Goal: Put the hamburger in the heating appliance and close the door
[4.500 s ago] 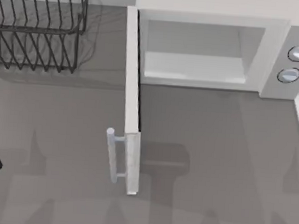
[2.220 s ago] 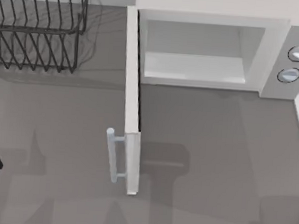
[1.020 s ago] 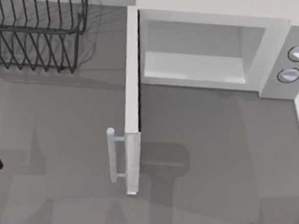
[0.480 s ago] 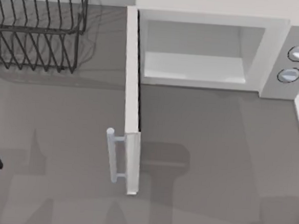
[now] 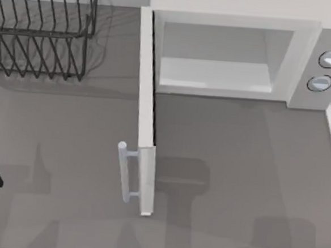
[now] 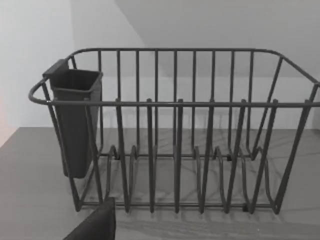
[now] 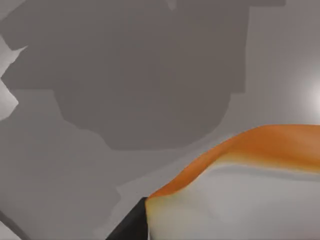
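Microwave open, burger close at the right wrist

Top view: grey tabletop [image 5: 225, 162], white boxy microwave [image 5: 306, 60] with its flat white door [image 5: 146, 111] swung wide, black wire rack [image 5: 41, 30] at left. Right wrist view: orange-and-white hamburger [image 7: 240, 190] against a dark finger; grip state cannot be told

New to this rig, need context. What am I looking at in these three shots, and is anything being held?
It is a simulated two-arm AgileX robot at a grey table. The top view looks down: a white microwave with its door swung open, cavity bare, and a black wire rack. The left wrist view faces that rack, with a dark cup hung on its end. The right wrist view sits close over the orange and whitish hamburger; whether it is gripped is unclear.
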Robot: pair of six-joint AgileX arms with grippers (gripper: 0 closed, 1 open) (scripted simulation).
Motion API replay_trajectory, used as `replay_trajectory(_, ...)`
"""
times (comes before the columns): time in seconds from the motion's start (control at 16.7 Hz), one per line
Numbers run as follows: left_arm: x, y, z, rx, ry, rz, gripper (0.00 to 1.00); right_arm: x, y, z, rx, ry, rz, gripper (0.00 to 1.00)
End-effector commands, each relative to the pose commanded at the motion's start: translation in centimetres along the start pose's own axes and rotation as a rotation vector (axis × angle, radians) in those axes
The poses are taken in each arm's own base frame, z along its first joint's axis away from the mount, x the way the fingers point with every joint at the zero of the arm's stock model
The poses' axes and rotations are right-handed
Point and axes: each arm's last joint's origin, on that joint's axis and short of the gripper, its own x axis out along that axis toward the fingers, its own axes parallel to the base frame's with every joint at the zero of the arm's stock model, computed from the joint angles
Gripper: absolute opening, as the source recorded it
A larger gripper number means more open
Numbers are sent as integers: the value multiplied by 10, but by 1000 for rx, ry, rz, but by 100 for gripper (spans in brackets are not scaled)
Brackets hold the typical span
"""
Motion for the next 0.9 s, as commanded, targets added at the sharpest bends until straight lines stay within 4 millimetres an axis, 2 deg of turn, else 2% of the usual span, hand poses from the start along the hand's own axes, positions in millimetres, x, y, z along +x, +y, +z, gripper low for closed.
replay_trajectory(0.18,0,0,0,0,0,0,100,-30,4,-2,0,-1,-2,0)
replay_trajectory(0.3,0,0,0,0,0,0,100,-40,6,-2,2,-7,-15,0)
replay_trajectory(0.66,0,0,0,0,0,0,100,-39,5,0,5,-4,-18,0)
replay_trajectory(0.78,0,0,0,0,0,0,100,-35,-1,10,16,1,-51,0)
replay_trajectory(0.9,0,0,0,0,0,0,100,-28,-11,28,36,-3,-111,0)
